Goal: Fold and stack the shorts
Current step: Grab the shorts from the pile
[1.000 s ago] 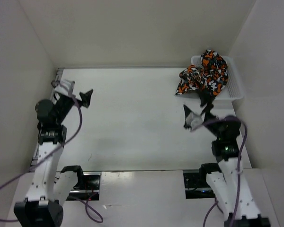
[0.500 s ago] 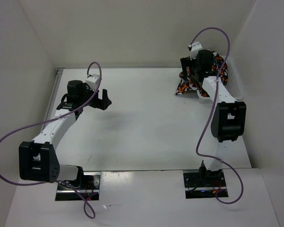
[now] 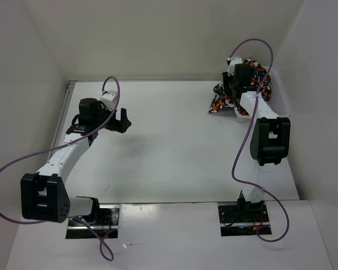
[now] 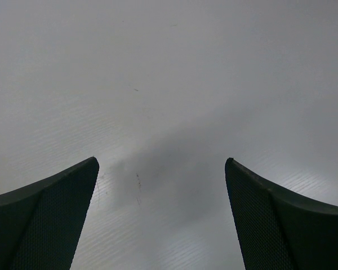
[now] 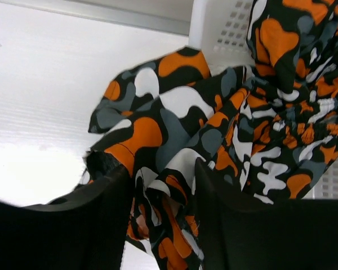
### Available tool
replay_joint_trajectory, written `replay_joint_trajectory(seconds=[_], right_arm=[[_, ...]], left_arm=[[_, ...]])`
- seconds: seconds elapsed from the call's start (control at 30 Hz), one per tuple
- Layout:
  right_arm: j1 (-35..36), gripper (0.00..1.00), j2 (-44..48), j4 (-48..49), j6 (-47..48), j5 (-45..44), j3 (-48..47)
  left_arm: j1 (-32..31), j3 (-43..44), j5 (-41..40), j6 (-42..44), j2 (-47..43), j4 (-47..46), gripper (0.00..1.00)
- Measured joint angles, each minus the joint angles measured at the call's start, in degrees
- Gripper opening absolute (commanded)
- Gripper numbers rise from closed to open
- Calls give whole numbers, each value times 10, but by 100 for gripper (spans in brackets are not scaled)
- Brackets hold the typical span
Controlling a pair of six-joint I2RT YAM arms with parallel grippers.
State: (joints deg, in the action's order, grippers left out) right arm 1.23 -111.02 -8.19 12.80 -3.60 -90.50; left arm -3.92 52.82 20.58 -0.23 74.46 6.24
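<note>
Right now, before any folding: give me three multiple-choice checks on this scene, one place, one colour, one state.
1. Where are the shorts?
A. Folded flat mid-table.
B. Bunched in the basket at the far right, spilling over its edge.
C. Stacked at the near edge.

2. What colour is the basket?
A. White.
B. Blue.
C. Black.

3. How is the left gripper?
A. Shut on the shorts.
B. Shut, empty.
C. Open above the table.

Answers:
1 B: the top view shows crumpled fabric hanging out of the corner basket.
2 A: its mesh wall shows white in the right wrist view.
3 C: its fingers stand wide apart with only table between them.
</note>
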Motion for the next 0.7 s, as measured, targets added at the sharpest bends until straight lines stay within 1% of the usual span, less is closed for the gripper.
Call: replay_joint_trajectory(seconds=[0.1,0.13,0.2,0.23,0.4,0.5,0.57,0.7], right_arm=[[0,26,-1,0,1,-8,14],[0,15,-1,0,2,-9,19],[0,3,-1,0,2,-15,28],[0,0,-1,0,2,-18,31],[0,0,3,4,1,-42,36],[0,0,22,0,-5,-55,29],[0,0,38,-10,-15,-60,-2],[2,0,71,-32,-36,-54,-124]], left_arm=[[0,-6,-2,0,-9,2,99],[0,-9,-2,0,-12,2,99],[0,-17,-2,0,-22,2,99],[0,-22,-3,0,-27,2,99],[0,-41,-4,0,-49,2,99],[0,-46,-4,0,-63,2,99],[0,-48,-7,0,-77,0,99],[0,-54,-18,0,-110,-14,99]])
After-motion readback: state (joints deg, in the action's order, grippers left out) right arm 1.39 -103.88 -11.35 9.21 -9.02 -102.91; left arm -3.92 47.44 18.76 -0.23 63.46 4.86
